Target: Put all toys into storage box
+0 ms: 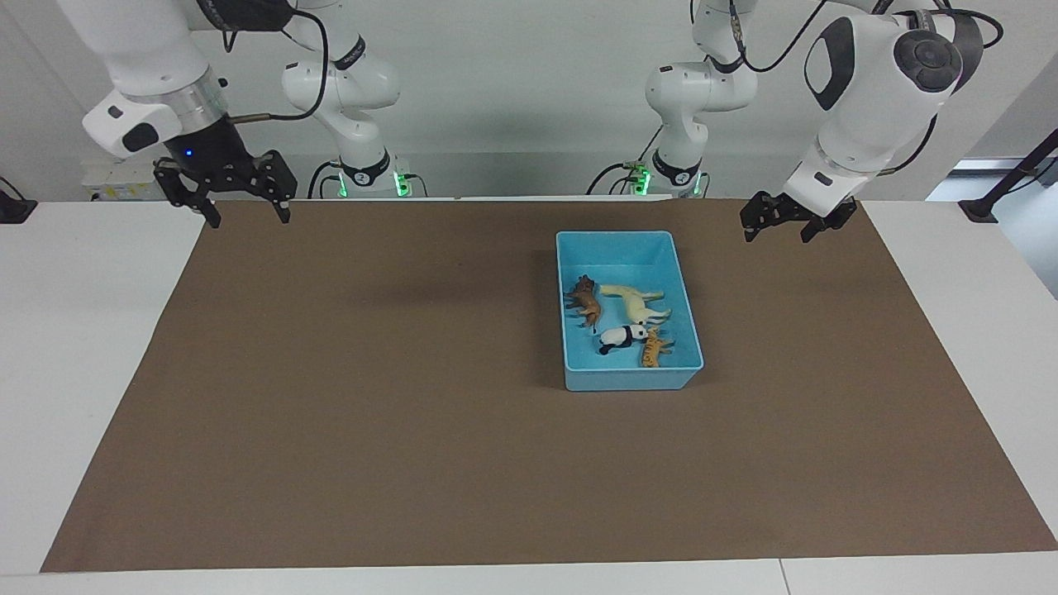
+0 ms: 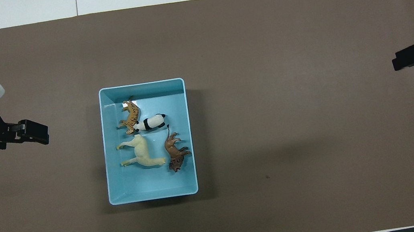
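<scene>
Overhead view: the box (image 2: 139,86) sits on the brown mat (image 2: 292,120), toward the left arm's end of the table, and all four toys lie inside it on their sides. Taking the box as a clock face with 12 pointing away from the robots, the tiger (image 2: 131,116) lies at about 11 o'clock and the panda (image 2: 150,123) just beside it near 12, the two touching or nearly so. The polar bear lies near the centre, edging toward 8 o'clock, with its legs toward the wall at 9. The brown animal (image 2: 175,153) lies at about 4 o'clock, close against the wall on that side (mane and tail tuft suggest a lion). The part of the box nearest the robots, around 6 o'clock, holds nothing.

In the facing view the same order shows reversed: tiger (image 1: 654,348) and panda (image 1: 621,336) lowest, polar bear and brown animal (image 1: 584,301) above them, all within the box (image 1: 628,238).

The left gripper (image 1: 786,228) hangs over the mat at the left arm's end, beside the box and apart from it, its fingers spread and holding nothing. The right gripper (image 1: 244,216) hangs over the mat's edge at the right arm's end, well apart from the box, fingers spread wide and likewise holding nothing.
</scene>
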`<state>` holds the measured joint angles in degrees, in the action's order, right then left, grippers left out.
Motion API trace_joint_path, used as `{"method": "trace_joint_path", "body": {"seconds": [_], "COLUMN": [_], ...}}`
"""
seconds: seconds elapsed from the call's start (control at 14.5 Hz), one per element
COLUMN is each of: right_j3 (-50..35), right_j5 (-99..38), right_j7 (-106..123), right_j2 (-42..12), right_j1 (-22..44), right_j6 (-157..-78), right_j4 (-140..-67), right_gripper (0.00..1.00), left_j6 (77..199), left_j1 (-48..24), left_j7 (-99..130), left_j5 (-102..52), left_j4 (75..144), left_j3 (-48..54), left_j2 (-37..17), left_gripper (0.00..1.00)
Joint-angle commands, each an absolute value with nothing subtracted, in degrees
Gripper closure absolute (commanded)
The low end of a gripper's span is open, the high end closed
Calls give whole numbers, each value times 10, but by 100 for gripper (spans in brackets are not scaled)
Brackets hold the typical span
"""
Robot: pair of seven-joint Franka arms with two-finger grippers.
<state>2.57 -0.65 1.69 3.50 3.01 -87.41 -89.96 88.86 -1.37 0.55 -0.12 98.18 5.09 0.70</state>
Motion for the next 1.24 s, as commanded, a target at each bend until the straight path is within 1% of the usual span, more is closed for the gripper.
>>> {"method": "trace_joint_path", "body": {"seconds": [0.0,0.14,0.41,0.55,1.17], "right_j3": [46,54,51,52,53], "right_j5": [4,6,12,9,8], "right_j7": [23,86,84,83,75], "right_j2": [76,66,55,54,68], "right_j1": [21,7,-7,-8,-6], "right_j6": [-871,-899,-893,-872,-864], "right_j4": [-955,-949,-952,-935,-940], "right_gripper": [0,0,0,0,0], "left_j6": [895,895,895,895,895], "left_j1": [-14,-14,-14,-14,-14], "left_j7": [1,2,2,2,2], "left_j5": [8,8,8,8,8], "left_j4": [990,990,990,990,990], "left_j3": [48,48,48,48,48], "left_j2": [17,17,17,17,17], "left_gripper": [0,0,0,0,0]}}
